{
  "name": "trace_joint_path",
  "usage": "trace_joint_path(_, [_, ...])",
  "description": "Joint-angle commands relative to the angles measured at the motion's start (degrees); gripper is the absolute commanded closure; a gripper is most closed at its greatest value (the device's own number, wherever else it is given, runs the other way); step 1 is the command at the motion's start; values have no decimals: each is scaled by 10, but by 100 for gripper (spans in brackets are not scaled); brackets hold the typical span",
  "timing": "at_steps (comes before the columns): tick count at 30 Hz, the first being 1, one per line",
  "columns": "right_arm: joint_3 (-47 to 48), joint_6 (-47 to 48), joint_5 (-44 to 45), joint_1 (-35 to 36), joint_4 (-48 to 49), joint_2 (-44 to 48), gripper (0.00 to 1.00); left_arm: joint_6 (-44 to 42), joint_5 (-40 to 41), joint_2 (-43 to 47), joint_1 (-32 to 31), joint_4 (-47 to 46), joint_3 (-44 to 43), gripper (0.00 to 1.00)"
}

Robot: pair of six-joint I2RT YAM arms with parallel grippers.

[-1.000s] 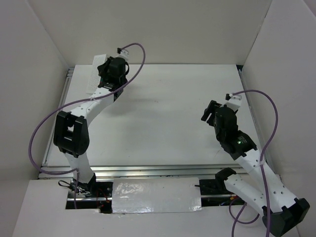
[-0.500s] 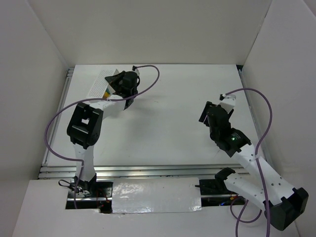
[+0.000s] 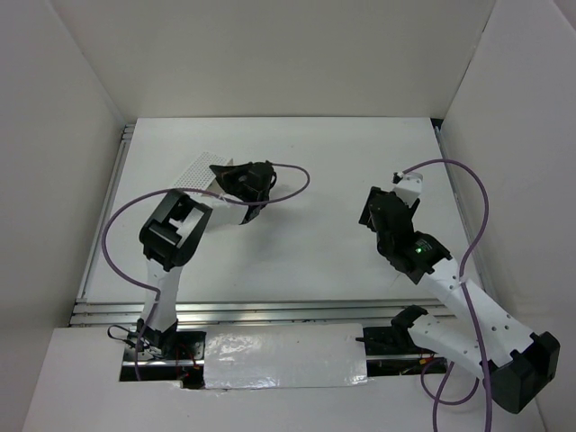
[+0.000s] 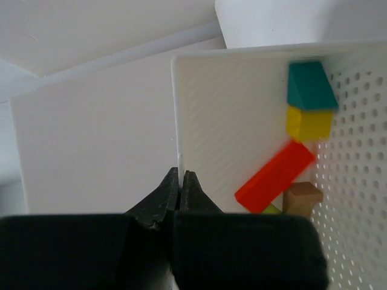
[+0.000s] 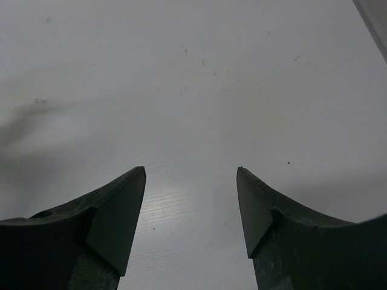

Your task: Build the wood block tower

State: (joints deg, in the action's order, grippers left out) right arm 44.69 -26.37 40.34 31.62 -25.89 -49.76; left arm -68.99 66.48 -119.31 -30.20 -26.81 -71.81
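left hand [image 4: 179, 180] grips the rim of the white tray [image 4: 230, 121], jaws closed, with the blocks [image 4: 275, 175] just right of it; right hand [image 5: 191, 169], half open and empty, is well apart.

Bright, even light; soft shadows on the table [image 5: 181, 90]; left gripper [image 4: 180, 176] slightly blurred.

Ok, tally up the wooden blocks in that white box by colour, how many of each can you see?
teal block: 1
yellow block: 1
red block: 1
tan block: 1
green block, only a sliver showing: 1
Total: 5 blocks in view, all inside the white box
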Motion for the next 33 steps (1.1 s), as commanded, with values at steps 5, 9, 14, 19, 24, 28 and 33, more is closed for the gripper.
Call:
trace_joint_path(5, [8,-17,44,21,-9,-6,31,-116,26,-10,-42,-32,54,100])
trace_joint_path(9, [8,-15,43,24,-8,-7,31,-101,27,-19,-70,1,50,100])
trace_joint_path(14, [9,-17,47,29,-12,-9,31,-139,32,-26,-112,3,73,100])
trace_joint_path(19, [8,-18,40,33,-11,-9,31,-140,25,-37,-142,28,77,100])
trace_joint_path(24, [7,-20,44,35,-11,-9,31,-159,16,-44,-160,26,97,100])
trace_joint_path(28, [8,-21,44,36,-13,-13,31,-146,8,-47,-182,48,106,100])
trace_joint_path(33, [8,-23,47,40,-14,-16,31,-139,3,-51,-187,57,99,100])
